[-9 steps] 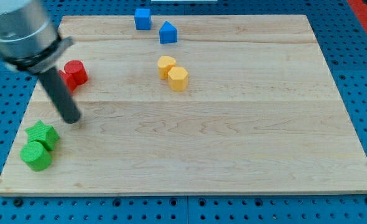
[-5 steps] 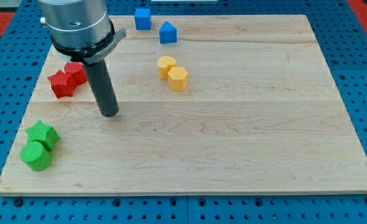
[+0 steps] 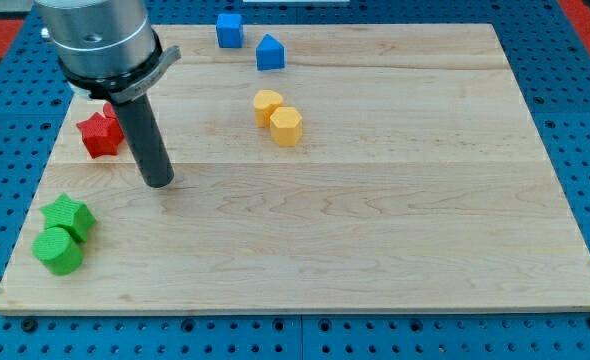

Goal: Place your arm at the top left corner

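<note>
Where the dark rod ends, my tip (image 3: 159,182) — bare, holding nothing — rests on board (image 3: 395,200), right of red star (image 3: 97,135), above green blocks (image 3: 63,232).

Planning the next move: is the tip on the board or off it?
On. My tip rests on the board, right of the red star, above the green blocks.

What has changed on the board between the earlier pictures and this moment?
Only my tip moved: first from near the green blocks toward the view's right, then slightly back left. It now rests just right of the red star, apparently not touching it. The rod now hides the red cylinder. The green star, green cylinder, both blue blocks and both yellow blocks stayed in place.
</note>
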Controlling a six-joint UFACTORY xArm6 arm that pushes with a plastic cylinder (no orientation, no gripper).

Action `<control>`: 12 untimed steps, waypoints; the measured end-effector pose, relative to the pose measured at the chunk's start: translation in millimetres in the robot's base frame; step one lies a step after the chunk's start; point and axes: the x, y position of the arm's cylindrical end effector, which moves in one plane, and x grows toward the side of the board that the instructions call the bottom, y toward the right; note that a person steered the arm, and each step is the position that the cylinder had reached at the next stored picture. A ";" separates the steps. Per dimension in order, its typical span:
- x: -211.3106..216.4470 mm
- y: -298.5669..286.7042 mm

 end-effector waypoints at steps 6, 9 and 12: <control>5.3 -51.9; 8.5 -78.3; 21.6 -143.9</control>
